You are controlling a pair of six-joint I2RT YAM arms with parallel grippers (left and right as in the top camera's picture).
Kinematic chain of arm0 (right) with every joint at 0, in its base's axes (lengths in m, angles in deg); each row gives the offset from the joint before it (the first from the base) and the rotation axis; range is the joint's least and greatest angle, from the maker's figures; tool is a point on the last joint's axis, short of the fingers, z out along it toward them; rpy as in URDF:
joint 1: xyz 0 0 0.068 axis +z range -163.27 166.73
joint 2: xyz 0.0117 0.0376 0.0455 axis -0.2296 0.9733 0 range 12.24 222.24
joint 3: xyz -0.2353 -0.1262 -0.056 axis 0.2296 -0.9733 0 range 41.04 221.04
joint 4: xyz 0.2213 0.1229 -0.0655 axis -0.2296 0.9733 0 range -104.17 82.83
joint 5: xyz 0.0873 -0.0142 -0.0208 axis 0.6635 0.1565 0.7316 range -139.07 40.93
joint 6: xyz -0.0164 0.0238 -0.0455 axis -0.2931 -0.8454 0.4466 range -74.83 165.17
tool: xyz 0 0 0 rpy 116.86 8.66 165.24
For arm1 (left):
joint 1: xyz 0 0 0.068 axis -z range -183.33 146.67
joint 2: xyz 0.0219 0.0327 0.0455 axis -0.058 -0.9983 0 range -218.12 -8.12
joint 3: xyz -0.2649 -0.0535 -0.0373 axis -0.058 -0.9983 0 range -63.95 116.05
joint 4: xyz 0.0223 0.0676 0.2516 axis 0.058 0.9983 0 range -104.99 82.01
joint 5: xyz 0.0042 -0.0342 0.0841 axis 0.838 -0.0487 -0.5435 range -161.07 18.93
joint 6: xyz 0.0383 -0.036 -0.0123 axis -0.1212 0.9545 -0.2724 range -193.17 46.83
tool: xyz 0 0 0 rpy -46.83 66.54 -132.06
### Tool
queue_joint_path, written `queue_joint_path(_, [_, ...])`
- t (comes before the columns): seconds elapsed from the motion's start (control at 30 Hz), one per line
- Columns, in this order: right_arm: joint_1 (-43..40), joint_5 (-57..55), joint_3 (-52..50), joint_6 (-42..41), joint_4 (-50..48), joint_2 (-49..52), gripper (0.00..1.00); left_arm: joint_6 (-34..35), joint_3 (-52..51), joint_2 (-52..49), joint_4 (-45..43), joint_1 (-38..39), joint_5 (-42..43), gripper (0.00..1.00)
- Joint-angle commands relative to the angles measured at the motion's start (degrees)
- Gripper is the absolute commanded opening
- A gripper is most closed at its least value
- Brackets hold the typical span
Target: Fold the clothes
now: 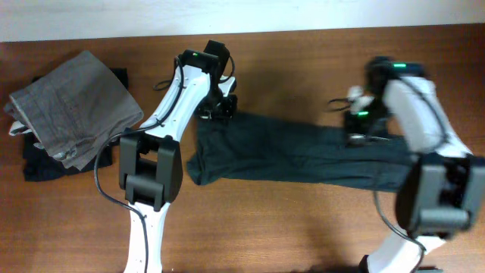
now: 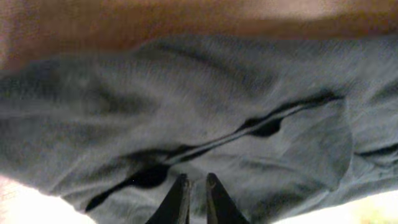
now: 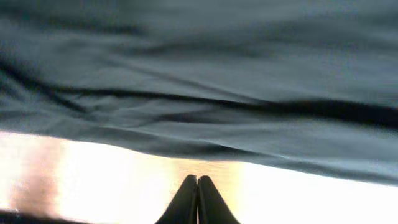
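lying across the middle of the wooden table [image 1: 265, 227] as a long, creased band, the dark charcoal t-shirt [image 1: 295, 152] shows only plain cloth from overhead, and no lettering can be read in any view. at the table's left end, well apart from the shirt, grey folded trousers [image 1: 72, 106] sit on a black folded garment [image 1: 42, 163], neither with a readable label.

the left gripper [image 1: 220, 106] is at the shirt's far left corner. in its wrist view the two dark fingers [image 2: 180, 199] stand nearly together, with a thin slit between them, over rumpled fabric. whether they pinch any cloth cannot be told.

the right gripper [image 1: 362, 130] is over the shirt's far edge near its right end. in its wrist view the fingers [image 3: 189, 199] are pressed flat against each other with nothing between them, their tips over bare, brightly lit table just beside the shirt's edge. the cloth fills the upper part of that view.
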Motion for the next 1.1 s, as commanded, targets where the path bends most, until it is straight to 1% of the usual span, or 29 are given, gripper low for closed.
queue_joint_path(0.0, [-6.95,-1.2,0.17,-0.52,0.66,-1.25,0.14,0.11,5.11,0.37,2.19,-1.44,0.61,0.2])
queue_joint_path(0.03, [-9.07,-1.22,0.17,-0.52,0.72,-1.22,0.19,0.11,6.75,0.48,3.13,-1.86,0.63,0.22])
queue_joint_path(0.1, [-13.16,-1.25,0.17,-0.52,0.48,-1.22,0.4,0.11,10.95,0.61,5.38,-3.06,0.63,0.26])
queue_joint_path(0.17, [-17.31,-1.38,0.17,-0.52,0.02,-1.22,0.53,0.13,14.64,0.68,6.95,-4.52,0.63,0.32])
queue_joint_path(0.2, [-19.43,-1.81,0.17,-0.52,-0.35,-1.18,0.62,0.13,16.33,0.68,7.34,-5.44,0.61,0.34])
queue_joint_path(0.23, [-21.27,-2.71,0.17,-0.52,-0.85,-1.18,0.69,0.11,17.75,0.68,7.45,-6.4,0.61,0.36])
queue_joint_path(0.3, [-24.85,-4.72,0.15,-0.52,-2.75,-1.18,0.72,0.13,19.52,0.68,7.28,-8.37,0.63,0.41])
queue_joint_path(0.37, [-28.15,-4.59,0.15,-0.5,-4.61,-1.18,0.8,0.13,20.37,0.68,7.23,-10.4,0.63,0.45])
queue_joint_path(0.5, [-33.94,-4.96,0.15,-0.39,-6.38,-1.18,0.79,0.13,20.41,0.68,7.13,-14.34,0.68,0.47])
queue_joint_path(0.57, [-36.37,-5.07,0.15,1.07,-8.17,-1.18,0.77,0.11,20.41,0.68,7.28,-15.67,0.66,0.48])
queue_joint_path(0.6, [-37.62,-5.09,-0.02,3.98,-9.29,-1.16,0.72,0.11,20.41,0.68,7.34,-16.2,0.66,0.48])
queue_joint_path(0.63, [-38.51,-5.07,-0.15,5.88,-10.27,-1.05,0.69,0.11,20.41,0.68,7.45,-16.57,0.66,0.48])
queue_joint_path(0.67, [-39.3,-5.09,-0.17,6.27,-11.13,-0.9,0.68,0.11,20.41,0.68,7.52,-16.79,0.66,0.49])
queue_joint_path(0.73, [-40.52,-5.05,-0.17,6.69,-12.63,-0.13,0.58,0.11,20.41,0.68,7.5,-16.9,0.63,0.5])
queue_joint_path(0.8, [-41.13,-5.07,-0.2,9.22,-13.79,0.92,0.52,0.11,20.41,0.68,7.3,-16.87,0.63,0.51])
queue_joint_path(0.93, [-41.07,-5.09,-0.28,12.37,-15.26,3.61,0.53,0.11,20.41,0.68,7.23,-16.79,0.63,0.52])
queue_joint_path(1.0, [-41.09,-5.51,-0.37,13.62,-16.06,5.16,0.6,0.11,20.41,0.68,7.3,-16.79,0.63,0.53])
queue_joint_path(1.07, [-41.2,-5.51,-0.44,13.75,-16.94,6.67,0.65,0.11,20.41,0.68,7.32,-16.79,0.63,0.53])
